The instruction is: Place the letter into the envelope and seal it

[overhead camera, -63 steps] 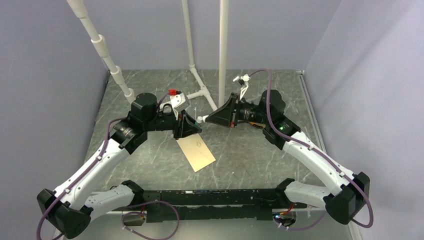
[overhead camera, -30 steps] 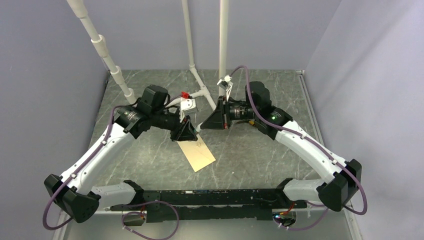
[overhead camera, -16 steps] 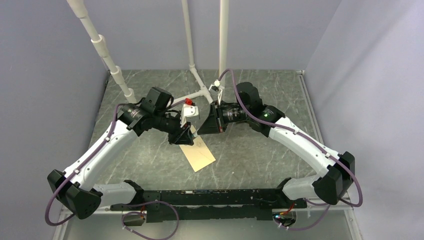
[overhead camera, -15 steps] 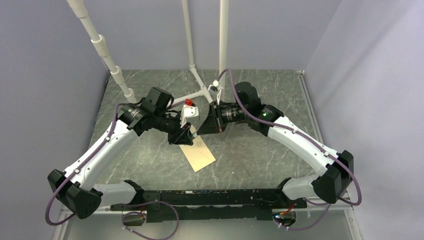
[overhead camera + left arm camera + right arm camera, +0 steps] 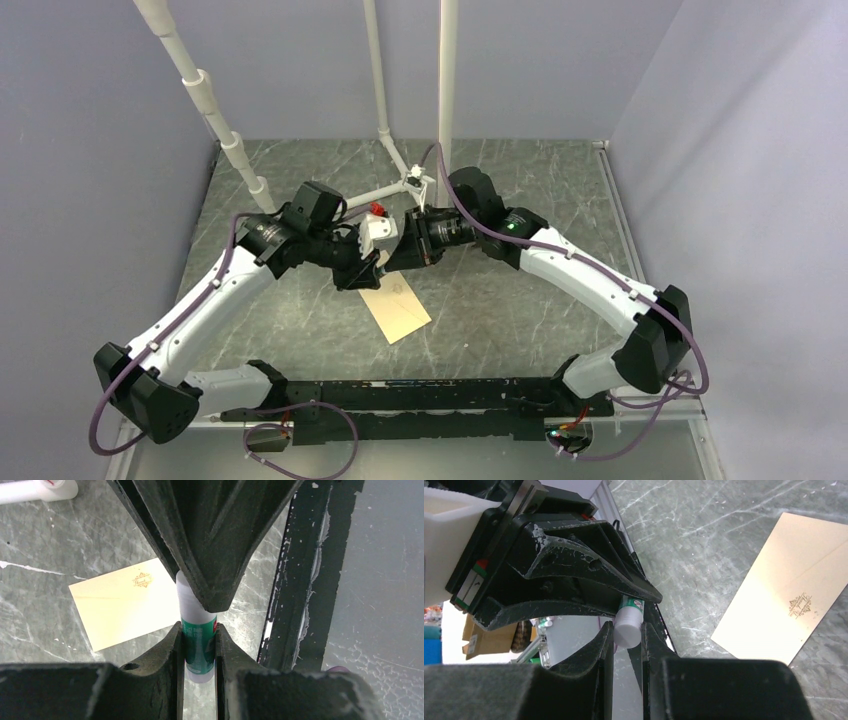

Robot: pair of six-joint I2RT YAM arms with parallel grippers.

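**Both claws clamp one glue stick above the envelope**

The left claw [image 5: 198, 632] is narrowed onto a white, cylindrical plastic glue stick [image 5: 199, 652] with a green label. Its two black fingers press the labelled body from either side. The right claw [image 5: 628, 635] meets it tip to tip from the opposite direction. Its own dark fingers are drawn in just as narrowly on the plain white end of the same glue stick. The stick bridges the two claws and is gripped at both ends, clear of the surface below.

From above, the two claws come together a little left of the middle of the grey-green marbled desk [image 5: 520, 170], and each arm reaches in from its own side.

The plain tan paper envelope [image 5: 398, 308] lies flat on the desk just near of the joined claws, turned at an angle to the desk edges. Its far corner sits under the claws in the overhead view, but neither claw touches it. A small gold ornamental mark is printed close to one edge, and a faint diagonal seam runs across the face that shows. Whether anything is inside it cannot be told.

White plastic pipes [image 5: 445, 80] stand at the far side of the desk.
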